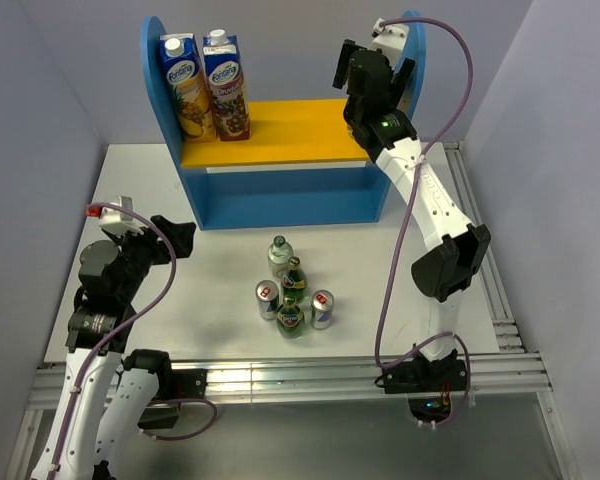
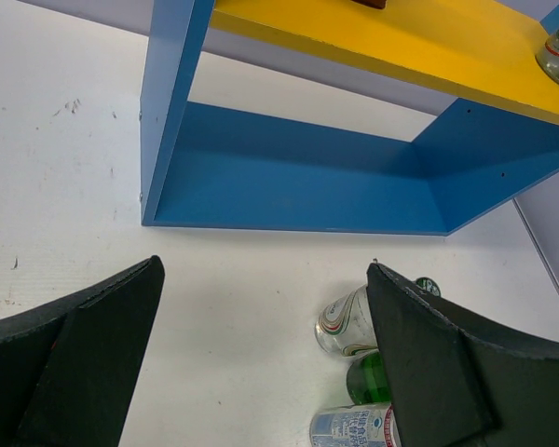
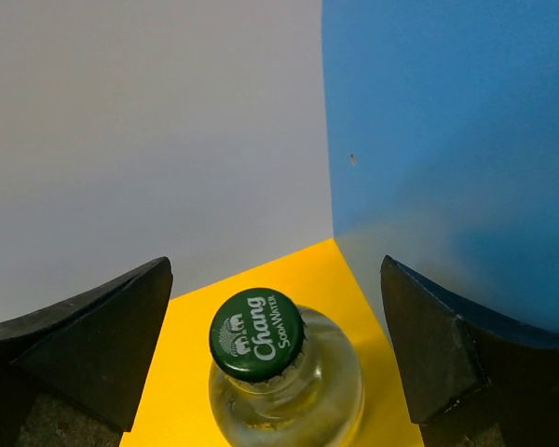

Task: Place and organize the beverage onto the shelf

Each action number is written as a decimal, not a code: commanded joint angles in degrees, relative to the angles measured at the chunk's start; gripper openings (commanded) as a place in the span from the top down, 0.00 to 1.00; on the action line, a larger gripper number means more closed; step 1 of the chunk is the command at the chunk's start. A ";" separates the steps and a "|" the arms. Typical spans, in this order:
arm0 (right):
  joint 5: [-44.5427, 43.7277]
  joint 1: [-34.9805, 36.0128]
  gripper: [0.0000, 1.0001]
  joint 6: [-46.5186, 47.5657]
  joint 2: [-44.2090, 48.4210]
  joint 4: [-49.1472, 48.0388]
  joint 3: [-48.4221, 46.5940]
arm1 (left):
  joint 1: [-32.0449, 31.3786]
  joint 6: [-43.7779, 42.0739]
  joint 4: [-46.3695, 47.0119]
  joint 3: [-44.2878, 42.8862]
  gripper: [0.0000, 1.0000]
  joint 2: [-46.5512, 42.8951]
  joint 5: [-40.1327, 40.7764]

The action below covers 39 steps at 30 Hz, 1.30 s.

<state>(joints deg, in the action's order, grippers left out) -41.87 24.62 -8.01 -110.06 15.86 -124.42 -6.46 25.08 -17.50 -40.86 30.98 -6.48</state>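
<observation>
Three of eight drinks are on the shelf: you have the Chang soda water bottle (image 3: 284,382) standing on the shelf's (image 1: 280,205) yellow board (image 1: 280,135), upper right in the top view, between wide-open right fingers (image 3: 93,335) gripping nothing, five drinks (image 1: 292,300) waiting centre-frame on the worktop (image 1: 160,200), left fingers (image 2: 84,345) spread empty.

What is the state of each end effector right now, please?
Left end effector: open, holding nothing.
Right end effector: open around the Chang soda water bottle.
</observation>
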 commanded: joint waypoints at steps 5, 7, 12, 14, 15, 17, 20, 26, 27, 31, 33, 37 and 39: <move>4.42 0.95 0.00 0.97 4.50 -1.18 0.58 | -0.13 -1.17 0.80 -1.76 0.03 0.39 -0.73; 5.83 1.39 0.00 1.07 5.81 -0.92 1.20 | -0.13 -1.09 0.71 -1.85 0.03 0.39 -0.55; 7.41 2.27 0.00 -0.16 8.89 1.37 2.33 | -0.13 -1.17 0.71 -1.85 0.03 0.48 -0.38; 7.50 2.88 0.00 -0.43 11.26 0.93 3.83 | -0.13 -1.26 0.62 -1.85 0.03 0.57 -0.11; 6.98 3.24 0.00 -0.43 12.23 0.84 5.75 | -0.13 -1.09 0.62 -1.85 0.03 0.48 0.15; 5.84 4.46 0.00 -1.39 15.13 0.84 8.74 | -0.13 -1.09 0.71 -1.85 0.03 0.39 0.59; 4.87 6.39 0.00 -3.67 19.78 2.33 13.13 | -0.13 -1.17 0.62 -1.85 0.03 0.22 1.21; -0.32 15.87 0.00 -4.38 34.28 -1.51 32.77 | -0.13 -1.09 0.71 -1.85 0.03 0.48 2.17; -0.58 17.98 0.00 -4.38 36.56 -2.31 36.23 | -0.13 -1.09 0.80 -1.85 0.04 0.57 2.35; -1.64 30.62 0.00 -8.06 49.38 -7.06 53.28 | -0.13 -0.48 1.23 -2.03 0.05 1.27 3.75; -0.86 33.99 0.00 -10.27 54.22 -10.22 62.52 | -0.13 0.05 1.85 -1.94 0.05 1.45 4.98; 5.73 36.46 0.00 -11.15 54.35 -14.45 70.80 | -0.13 0.23 3.17 -4.30 0.05 4.16 5.51; 7.49 36.46 0.00 -11.15 49.80 -13.75 70.02 | -0.13 -0.47 3.69 -5.54 0.05 5.75 6.21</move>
<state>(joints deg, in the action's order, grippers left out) -37.91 60.88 -17.65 -55.79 6.96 -54.04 -6.48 24.93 -17.15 -42.44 35.11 -2.09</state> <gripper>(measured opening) 0.998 0.952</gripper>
